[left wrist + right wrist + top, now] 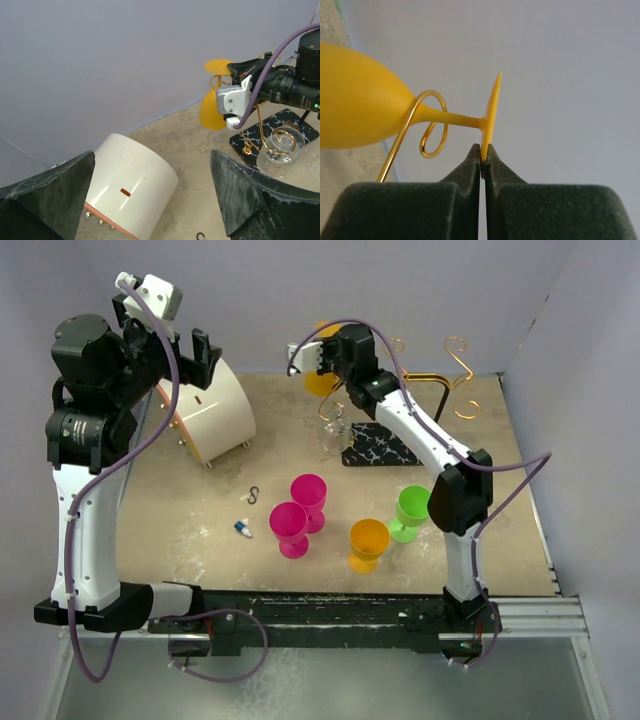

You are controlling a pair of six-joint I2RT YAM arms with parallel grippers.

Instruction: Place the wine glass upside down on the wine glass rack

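Observation:
The yellow wine glass (pixel 322 378) hangs upside down at the back of the table, its stem (pixel 455 119) lying in a curled end (pixel 431 131) of the gold wire rack (pixel 455 360). The rack stands on a black marbled base (pixel 380 447). My right gripper (pixel 318 352) is shut on the rim of the glass's foot (pixel 491 117), its tips pinching the foot's lower edge (pixel 483 152). The glass also shows in the left wrist view (pixel 214 107). My left gripper (pixel 152 200) is open and empty, held high above the white cylinder (pixel 132 185).
A clear glass (pixel 335 435) hangs upside down on the rack's near side. Two magenta cups (pixel 298 510), an orange cup (pixel 368 542) and a green cup (pixel 411 510) stand mid-table. A small black hook (pixel 254 495) and a blue-white piece (pixel 243 529) lie nearby.

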